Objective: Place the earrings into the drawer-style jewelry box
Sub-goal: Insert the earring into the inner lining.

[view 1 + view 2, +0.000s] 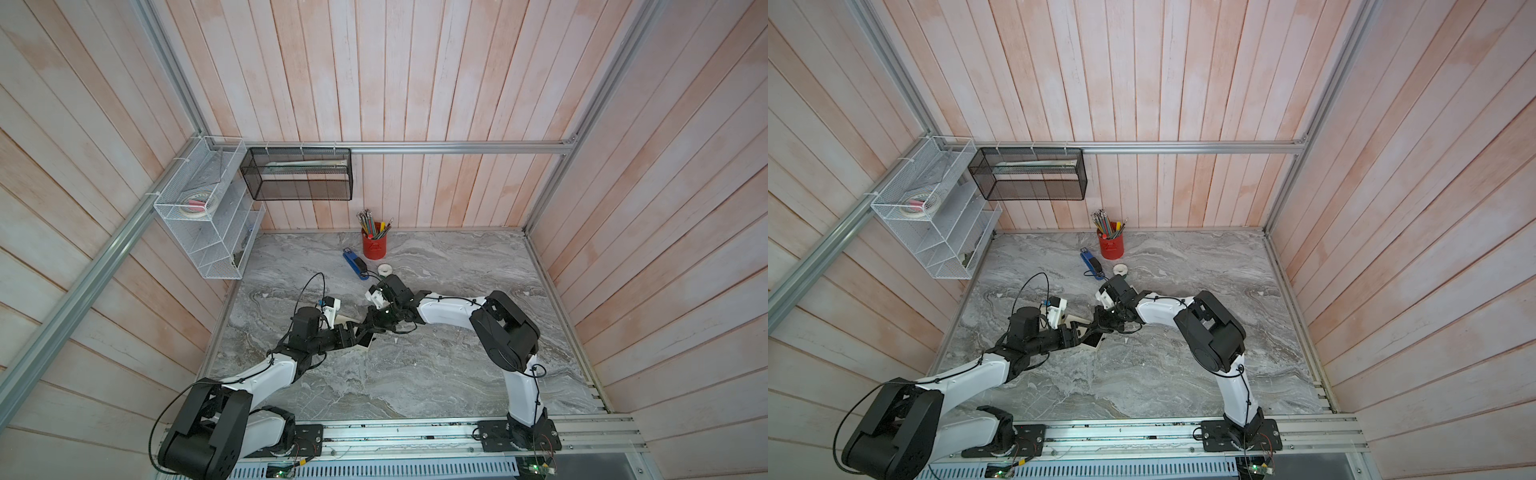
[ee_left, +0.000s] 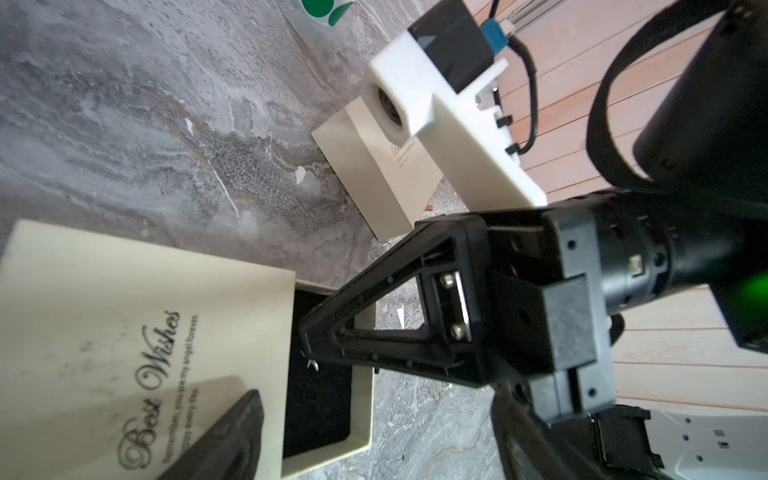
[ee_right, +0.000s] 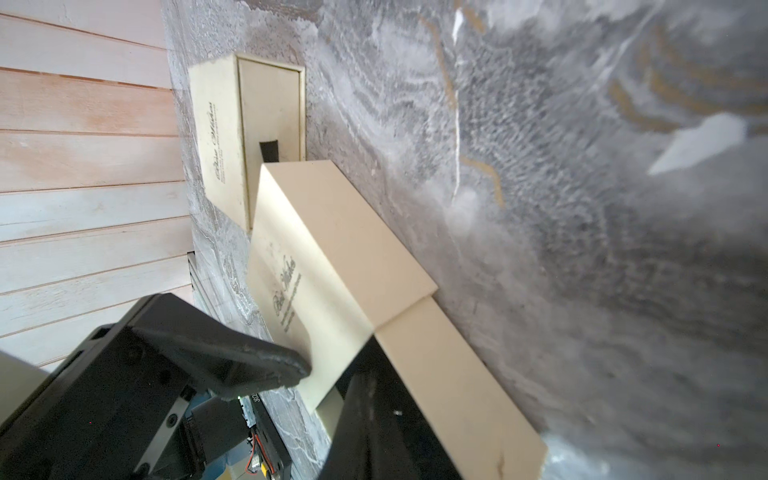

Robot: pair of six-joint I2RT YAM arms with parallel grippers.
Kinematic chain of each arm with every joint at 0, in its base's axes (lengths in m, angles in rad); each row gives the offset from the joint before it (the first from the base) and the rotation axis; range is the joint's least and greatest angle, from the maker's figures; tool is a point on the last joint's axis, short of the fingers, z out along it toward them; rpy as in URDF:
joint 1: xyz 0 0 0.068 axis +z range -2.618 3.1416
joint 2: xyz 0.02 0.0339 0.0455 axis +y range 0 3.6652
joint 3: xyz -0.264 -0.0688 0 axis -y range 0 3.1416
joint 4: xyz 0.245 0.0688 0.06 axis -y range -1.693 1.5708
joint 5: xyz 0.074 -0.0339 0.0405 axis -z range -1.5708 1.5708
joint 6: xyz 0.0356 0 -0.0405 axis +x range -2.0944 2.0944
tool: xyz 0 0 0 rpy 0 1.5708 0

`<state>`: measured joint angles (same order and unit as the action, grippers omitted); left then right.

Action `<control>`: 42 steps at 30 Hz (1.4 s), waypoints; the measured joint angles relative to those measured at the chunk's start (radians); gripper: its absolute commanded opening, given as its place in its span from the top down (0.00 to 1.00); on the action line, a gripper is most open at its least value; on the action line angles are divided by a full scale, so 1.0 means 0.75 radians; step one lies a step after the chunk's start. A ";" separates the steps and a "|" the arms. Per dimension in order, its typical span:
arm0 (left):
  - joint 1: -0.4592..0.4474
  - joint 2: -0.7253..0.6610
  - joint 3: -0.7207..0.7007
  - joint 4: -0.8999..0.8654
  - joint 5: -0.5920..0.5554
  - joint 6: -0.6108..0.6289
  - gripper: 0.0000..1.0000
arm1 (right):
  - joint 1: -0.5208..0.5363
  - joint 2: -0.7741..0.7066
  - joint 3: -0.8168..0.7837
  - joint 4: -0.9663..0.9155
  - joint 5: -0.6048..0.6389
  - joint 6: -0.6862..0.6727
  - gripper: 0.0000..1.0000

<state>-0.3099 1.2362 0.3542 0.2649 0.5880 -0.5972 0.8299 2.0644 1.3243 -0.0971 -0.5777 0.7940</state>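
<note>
The cream drawer-style jewelry box (image 2: 124,316), printed "Best Wishes", lies mid-table (image 1: 368,344) with its black-lined drawer (image 2: 320,411) pulled out. My right gripper (image 2: 306,334) hangs over the open drawer, jaws shut, and a tiny silver earring (image 2: 311,365) shows at its tip. In the right wrist view that gripper (image 3: 368,390) points down into the drawer, beside the box sleeve (image 3: 332,266). My left gripper (image 2: 374,415) is open wide. One finger (image 2: 224,436) hovers over the sleeve's top; the other sits past the drawer's outer edge.
A second cream box (image 2: 374,174) lies just behind (image 1: 343,320). Farther back stand a red pencil cup (image 1: 374,246), a blue stapler (image 1: 354,264) and a tape roll (image 1: 385,269). Wire racks (image 1: 208,208) hang on the left wall.
</note>
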 measured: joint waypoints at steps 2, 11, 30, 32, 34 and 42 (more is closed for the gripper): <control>-0.001 0.007 0.009 -0.010 -0.001 0.006 0.14 | 0.000 0.000 0.001 -0.001 0.001 0.004 1.00; -0.001 0.019 0.022 -0.024 -0.001 0.025 0.14 | 0.001 0.001 0.001 -0.004 0.022 0.018 1.00; -0.001 0.040 0.036 -0.025 0.000 0.039 0.15 | 0.009 0.001 0.016 -0.062 0.115 0.017 1.00; -0.001 0.041 0.036 -0.025 0.000 0.039 0.16 | 0.010 0.001 0.023 -0.075 0.127 0.012 1.00; -0.001 0.044 0.037 -0.023 0.002 0.041 0.19 | 0.015 0.001 0.031 -0.085 0.145 0.008 1.00; -0.007 0.056 0.037 -0.040 0.031 0.059 0.34 | 0.030 0.001 0.037 -0.115 0.205 -0.004 1.00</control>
<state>-0.3153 1.2785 0.3817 0.2352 0.6109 -0.5529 0.8524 2.0647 1.3518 -0.1833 -0.4236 0.7914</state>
